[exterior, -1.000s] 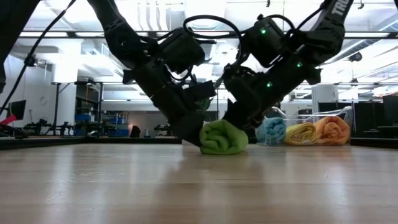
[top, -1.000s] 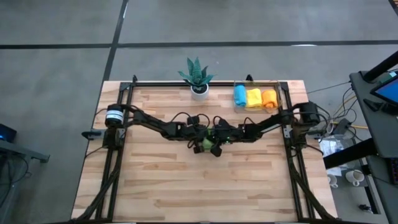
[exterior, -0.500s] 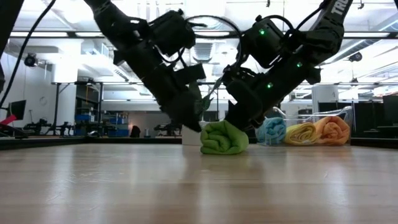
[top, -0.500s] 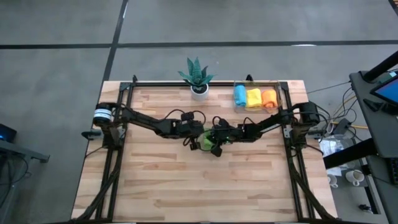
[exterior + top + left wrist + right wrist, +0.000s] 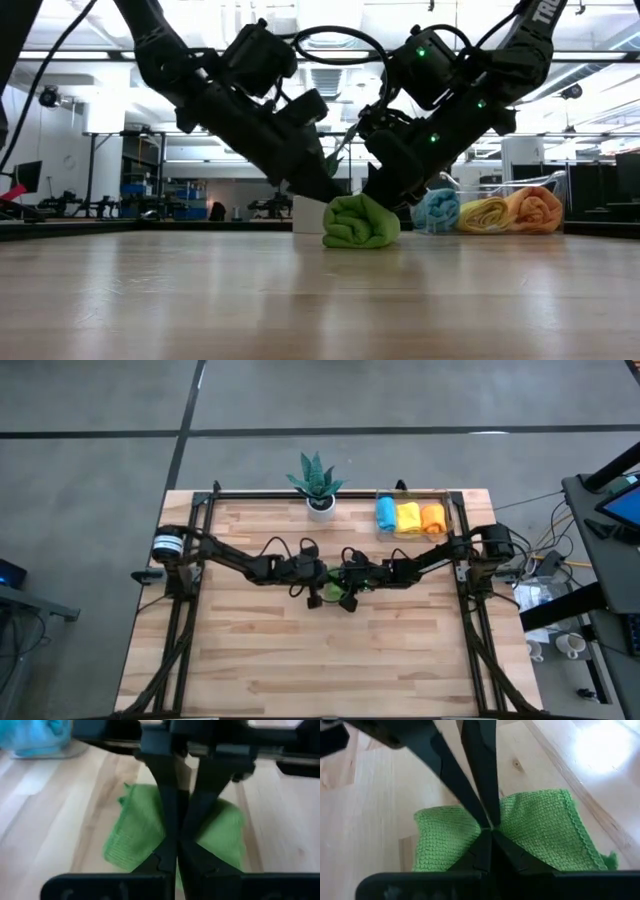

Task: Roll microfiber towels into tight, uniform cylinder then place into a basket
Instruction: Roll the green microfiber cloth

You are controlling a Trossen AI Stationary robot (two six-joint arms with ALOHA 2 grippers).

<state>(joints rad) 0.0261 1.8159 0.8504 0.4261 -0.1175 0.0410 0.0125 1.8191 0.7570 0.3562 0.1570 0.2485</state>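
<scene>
A green microfiber towel [image 5: 360, 222], rolled into a short fat cylinder, lies on its side at the middle of the wooden table [image 5: 250, 650]. My left gripper [image 5: 337, 196] slants down onto it from the table's left, fingers shut. From the right, my right gripper [image 5: 490, 831] slants down, also shut; the tips of both meet over the roll's middle. At the far right, the clear basket [image 5: 452, 510] holds blue [image 5: 385, 514], yellow [image 5: 408, 516] and orange [image 5: 431, 517] rolls. My left gripper sets its shut fingertips [image 5: 176, 836] on the roll's upper side [image 5: 140, 835], near its middle, slanting down from the table's left. The roll lies flat on the table. My right gripper has its shut fingertips [image 5: 487, 837] against the roll's middle [image 5: 520, 827], where the cloth dips between two bulges. It slants down from the table's right.
A spiky green plant in a white pot [image 5: 319, 488] stands at the far edge, left of the basket. Black frame rails [image 5: 190, 610] run along the table's left and right sides. Bare wood lies between the roll and the near edge.
My left gripper has risen and drawn back a little toward the table's left, tipping to a flatter slant, still shut with its tips at the roll. The green roll and my right gripper have stayed in place.
</scene>
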